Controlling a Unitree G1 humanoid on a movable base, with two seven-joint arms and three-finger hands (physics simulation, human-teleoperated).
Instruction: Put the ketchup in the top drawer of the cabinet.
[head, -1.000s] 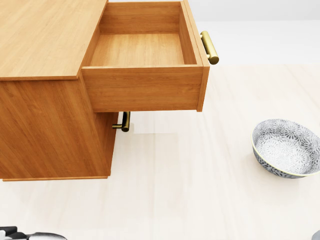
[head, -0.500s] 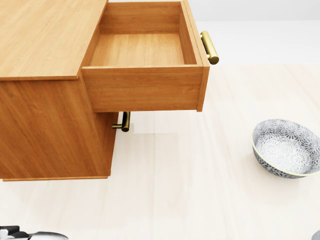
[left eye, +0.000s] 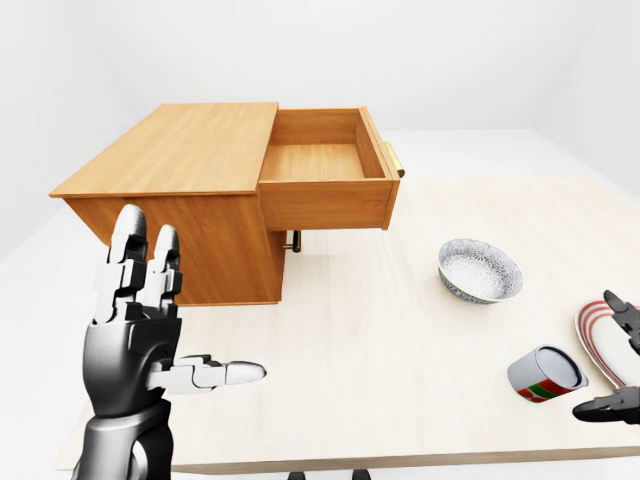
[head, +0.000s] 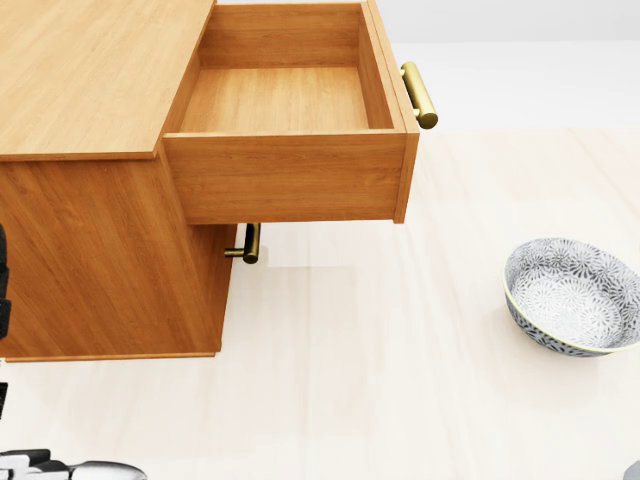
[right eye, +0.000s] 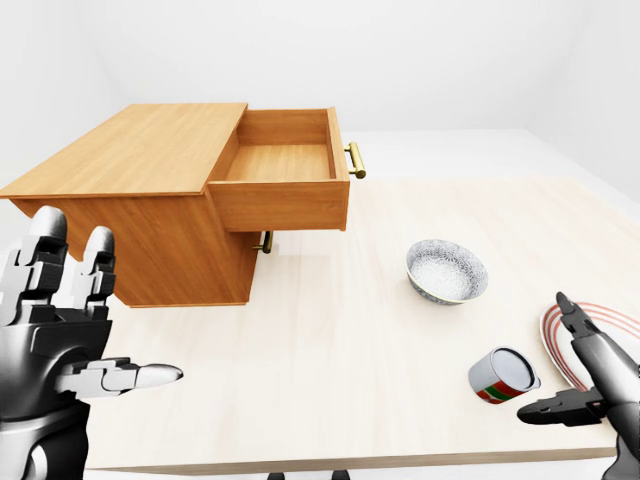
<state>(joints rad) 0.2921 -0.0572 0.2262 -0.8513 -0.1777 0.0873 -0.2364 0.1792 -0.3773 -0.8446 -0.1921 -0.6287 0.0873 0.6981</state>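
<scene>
Since the earlier head view, the left hand (left eye: 140, 340) has risen: dark finger edges now show at that view's left border in front of the cabinet (head: 100, 250), which has not shifted, nor has the bowl (head: 572, 295). The left hand is spread wide, holding nothing, low and in front of the cabinet. The right hand (right eye: 590, 385) is also spread and empty, far right of the cabinet, near a striped plate (right eye: 560, 345). The top drawer (left eye: 325, 165) stands pulled out and bare. No ketchup is recognisable; a can (right eye: 503, 375) lies on its side between bowl and right hand, its red-green label unreadable.
</scene>
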